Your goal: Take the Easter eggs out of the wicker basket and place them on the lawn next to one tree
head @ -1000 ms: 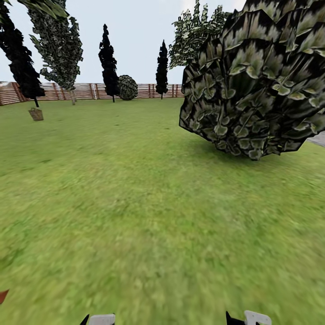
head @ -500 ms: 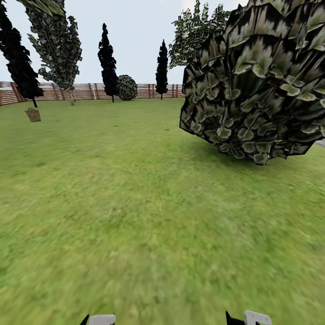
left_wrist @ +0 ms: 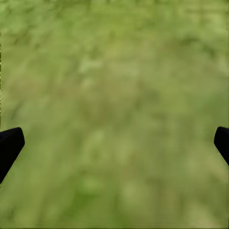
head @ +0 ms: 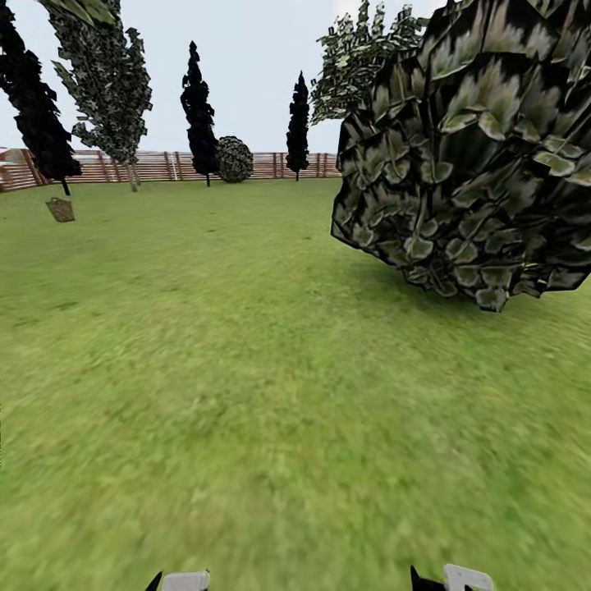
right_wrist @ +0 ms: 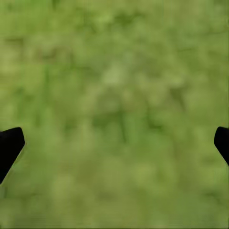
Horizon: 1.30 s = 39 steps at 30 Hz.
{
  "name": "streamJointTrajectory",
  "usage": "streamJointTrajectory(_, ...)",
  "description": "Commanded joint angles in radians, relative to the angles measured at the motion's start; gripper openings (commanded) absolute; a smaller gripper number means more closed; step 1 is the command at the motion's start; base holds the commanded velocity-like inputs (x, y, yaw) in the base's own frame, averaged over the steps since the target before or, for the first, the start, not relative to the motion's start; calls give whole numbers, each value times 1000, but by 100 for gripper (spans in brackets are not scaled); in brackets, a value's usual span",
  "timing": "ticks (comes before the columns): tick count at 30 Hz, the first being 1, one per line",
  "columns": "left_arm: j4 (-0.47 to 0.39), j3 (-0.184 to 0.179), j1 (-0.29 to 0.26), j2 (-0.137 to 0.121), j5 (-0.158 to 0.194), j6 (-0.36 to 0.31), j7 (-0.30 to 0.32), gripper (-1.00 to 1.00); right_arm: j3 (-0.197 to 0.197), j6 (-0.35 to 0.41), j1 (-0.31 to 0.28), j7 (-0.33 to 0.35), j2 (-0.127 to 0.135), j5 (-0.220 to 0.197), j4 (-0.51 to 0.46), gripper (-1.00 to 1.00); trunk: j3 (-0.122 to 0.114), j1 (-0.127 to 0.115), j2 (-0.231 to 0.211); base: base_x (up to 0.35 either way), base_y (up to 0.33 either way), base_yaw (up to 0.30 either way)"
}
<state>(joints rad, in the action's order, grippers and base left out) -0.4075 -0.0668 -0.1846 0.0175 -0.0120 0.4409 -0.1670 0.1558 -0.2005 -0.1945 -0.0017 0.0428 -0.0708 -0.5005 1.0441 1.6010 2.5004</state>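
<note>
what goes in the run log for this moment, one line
phase: in transit on lawn | basket far ahead left, near fence | big bush close right | left gripper open, empty | right gripper open, empty

A wooden fence (head: 156, 167) is being fronted by dark cypresses (head: 197, 103), under a pale sky (head: 246, 49).

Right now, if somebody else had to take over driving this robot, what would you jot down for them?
Left gripper: open, nothing in it, grass below.
Right gripper: open, nothing in it, grass below.
Wicker basket: far off at the head view's left, on the lawn, near a dark tree. Too small to tell whether eggs are inside.
A big leafy bush stands close on the right.
Done: nothing visible yet.
Left: drive to the basket, take out all three eggs, set them by one tree.
</note>
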Motion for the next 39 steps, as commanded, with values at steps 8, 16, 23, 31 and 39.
streamJointTrajectory(8, 1, -7, 0, -1, -2, 2, -9, 100, -1, -4, 0, -1, 0, -7, 1, 100, 1, 0, 0, 337, 0, 247)
streamJointTrajectory(16, 1, -7, -1, -1, -1, 2, -9, 100, -1, -4, 0, -1, 0, -7, 0, 100, 1, 0, 0, 337, 0, 252)
streamJointTrajectory(23, 1, -7, 0, -1, -2, 2, -9, 100, -1, -3, 0, -1, 0, -7, 1, 100, 1, 0, 0, 337, 0, 9)
streamJointTrajectory(31, 1, -8, 0, -1, -1, 2, -9, 100, -1, -3, 0, -1, 0, -7, 2, 100, 1, 0, 0, 337, 0, 226)
streamJointTrajectory(39, 2, -8, 0, -1, 0, 2, -9, 100, -1, -3, 0, -1, 0, -7, 2, 100, 1, 0, 0, 337, 0, 280)
